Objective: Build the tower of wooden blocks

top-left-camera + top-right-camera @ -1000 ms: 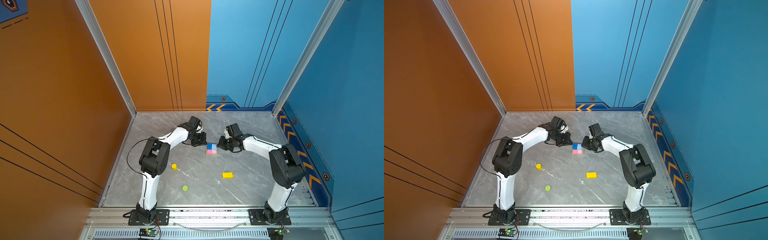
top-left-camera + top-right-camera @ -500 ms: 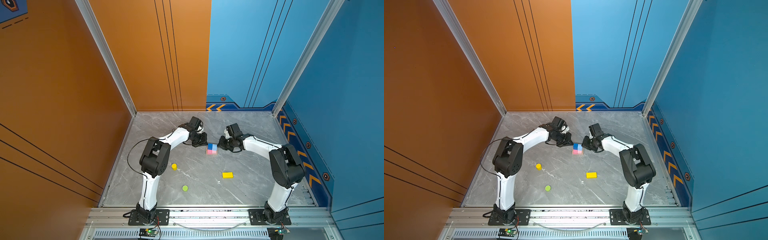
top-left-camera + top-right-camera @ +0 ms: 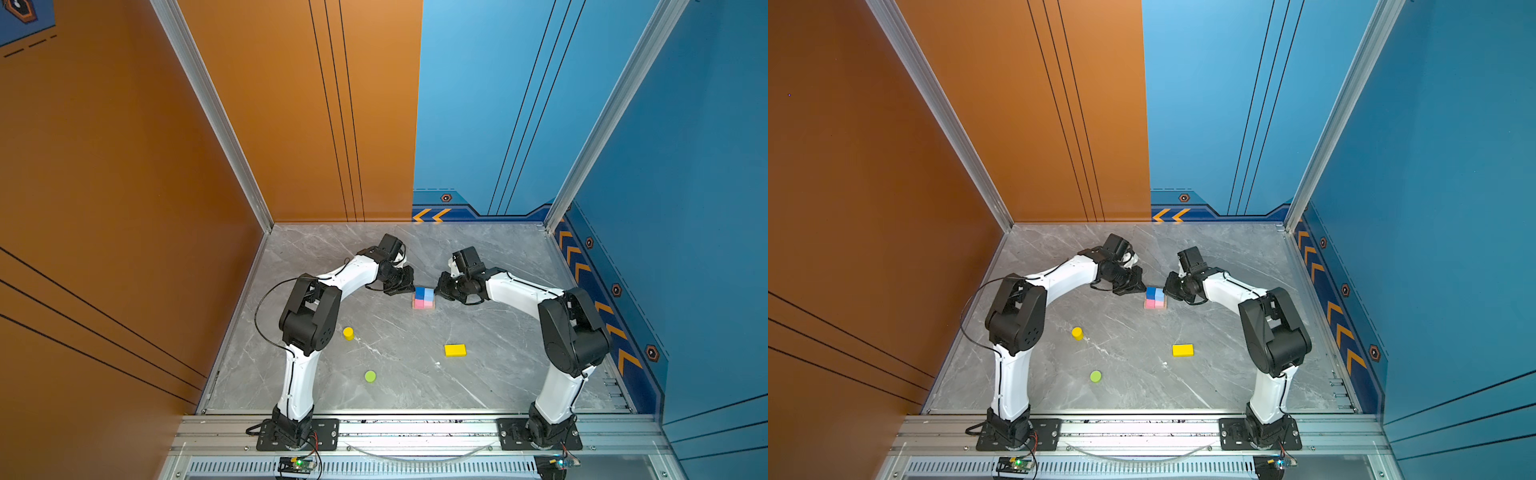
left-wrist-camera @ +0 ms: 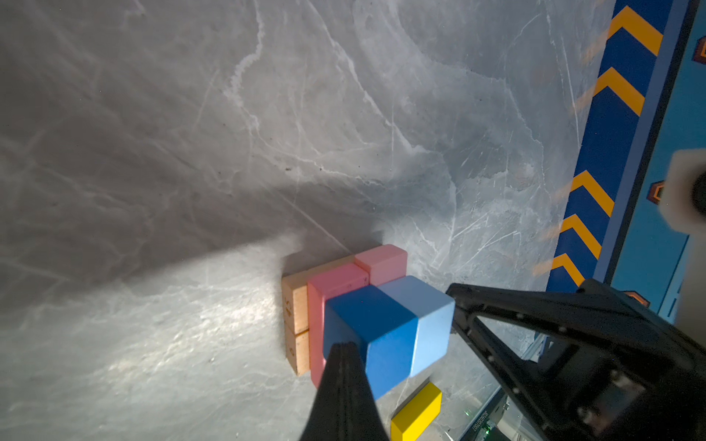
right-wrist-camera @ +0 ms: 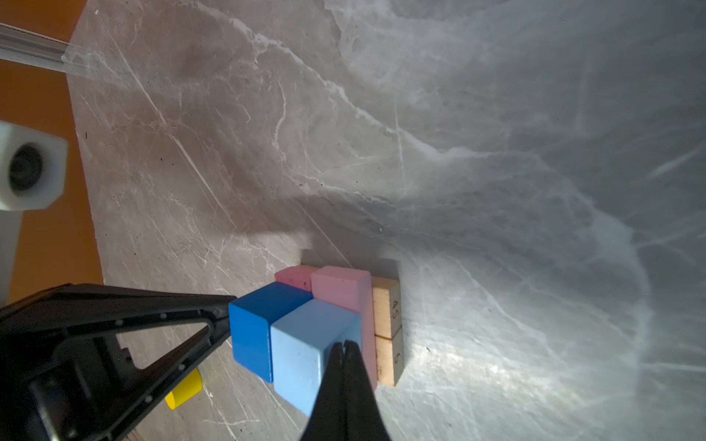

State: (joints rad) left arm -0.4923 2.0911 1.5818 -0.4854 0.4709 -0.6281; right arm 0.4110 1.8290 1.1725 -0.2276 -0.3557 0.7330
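Observation:
The tower (image 3: 424,303) stands mid-table: two tan planks (image 4: 296,305) lowest, two pink bars (image 4: 332,282) on them, then a dark-blue cube (image 4: 370,320) and a light-blue cube (image 5: 301,343) side by side on top. My left gripper (image 4: 345,347) is shut, holding nothing, its tip against the dark-blue cube's outer side. My right gripper (image 5: 345,343) is likewise shut and bare, tip against the light-blue cube. In both top views the grippers (image 3: 409,286) (image 3: 438,289) flank the cubes (image 3: 1155,293).
Loose wood blocks lie nearer the front: a yellow cylinder (image 3: 348,333) upright by the left arm, a lime-green cylinder (image 3: 370,376) further forward, a yellow brick (image 3: 455,350) lying flat at front right. Orange and blue walls enclose the grey marble table (image 3: 498,374).

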